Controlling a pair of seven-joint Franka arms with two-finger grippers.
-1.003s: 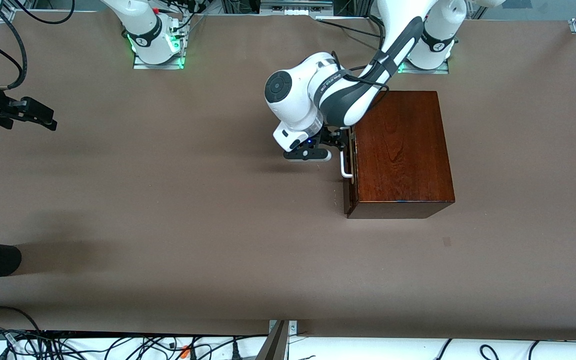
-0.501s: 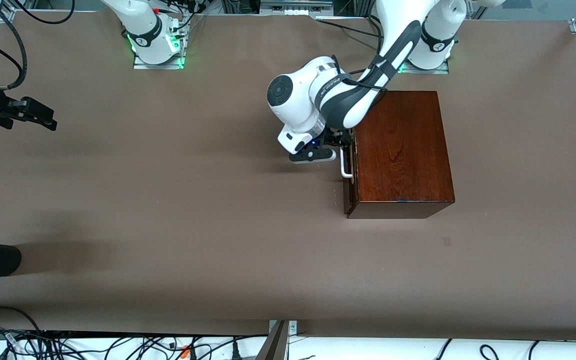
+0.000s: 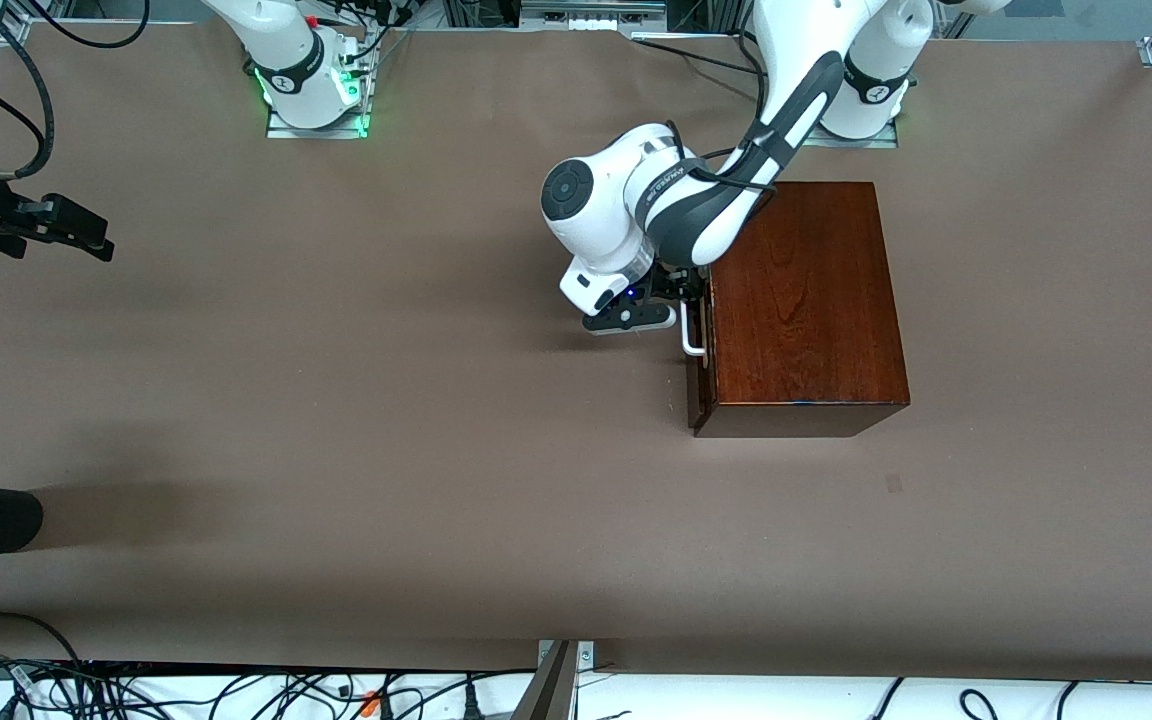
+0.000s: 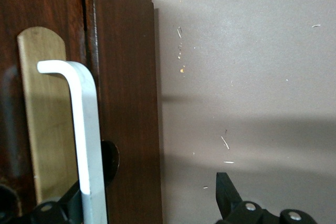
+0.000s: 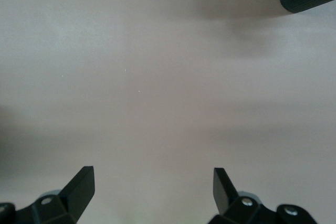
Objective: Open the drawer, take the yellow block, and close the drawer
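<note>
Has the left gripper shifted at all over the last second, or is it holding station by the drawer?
Yes. The left gripper has closed in on the wooden box, toward the white handle; the box itself sits unchanged.

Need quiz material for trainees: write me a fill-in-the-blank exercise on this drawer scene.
1. The drawer of the wooden box is ____.
2. The left gripper is at the drawer's white ____.
3. The right gripper, waiting over bare table, has its fingers ____.
4. The block's colour cannot be checked because the block is ____.

Missing: closed; handle; open; hidden
</note>
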